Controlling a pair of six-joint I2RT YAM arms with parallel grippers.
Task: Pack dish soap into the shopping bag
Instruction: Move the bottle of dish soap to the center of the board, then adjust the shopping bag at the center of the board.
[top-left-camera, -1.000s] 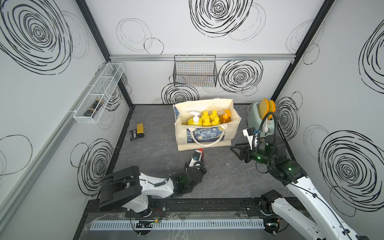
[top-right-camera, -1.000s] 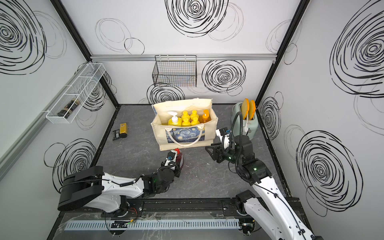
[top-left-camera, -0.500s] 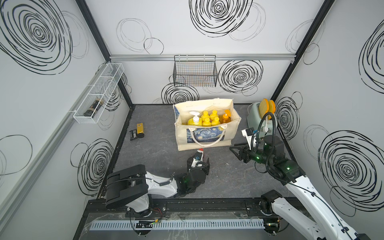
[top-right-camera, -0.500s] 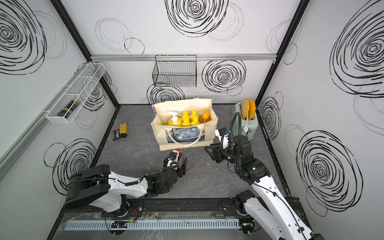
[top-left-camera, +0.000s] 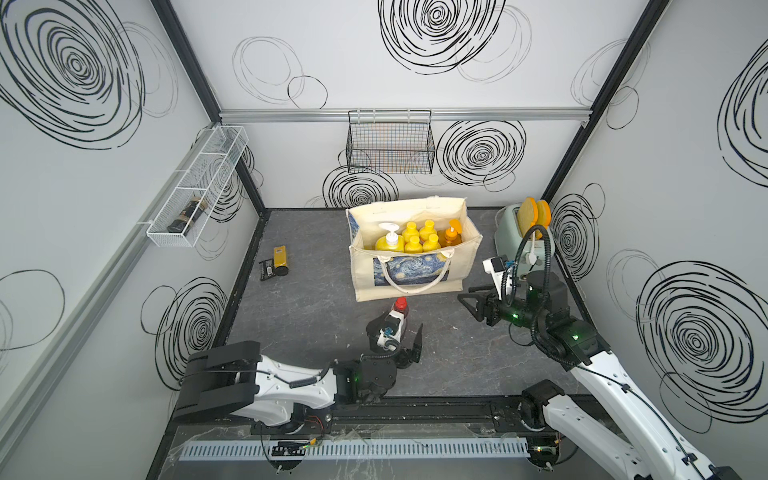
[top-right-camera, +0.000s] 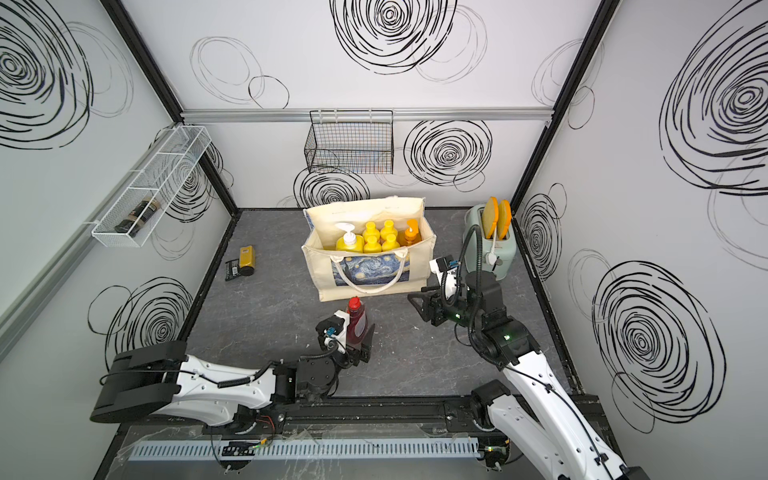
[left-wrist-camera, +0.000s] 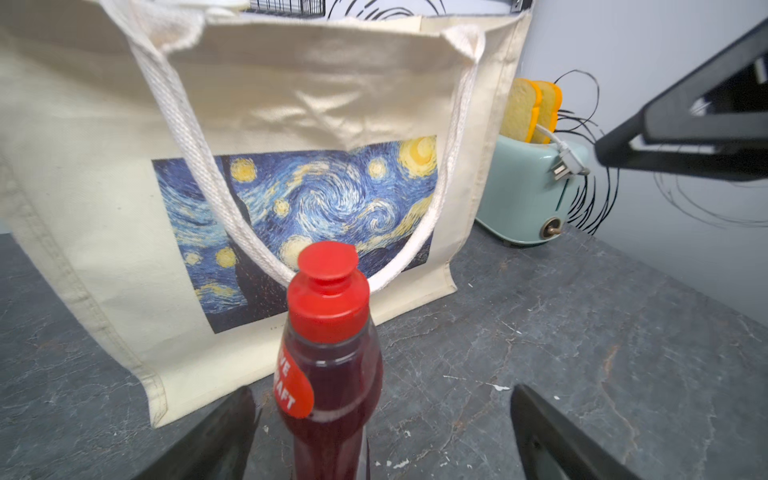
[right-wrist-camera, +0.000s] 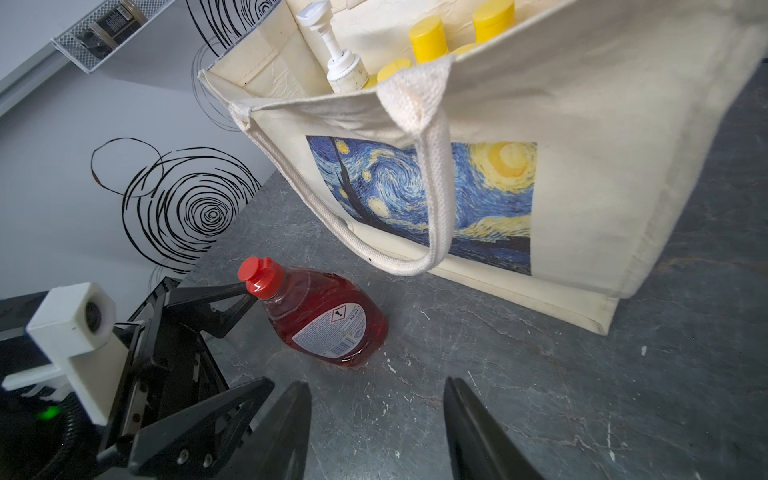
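Bottle with red cap stands in front of bag, last one out; my left gripper straddles it, jaws wide apart, right gripper parted, empty; next: leave bottle standing, back away

robot lab test booth: swirl-printed white walls, aluminium rail, prop toaster

Saw dark-red bottle standing on grey tabletop near shopping bag, flanked by left gripper jaws spread wide. Noted white pump and yellow caps inside bag. Found right gripper parted, holding nothing
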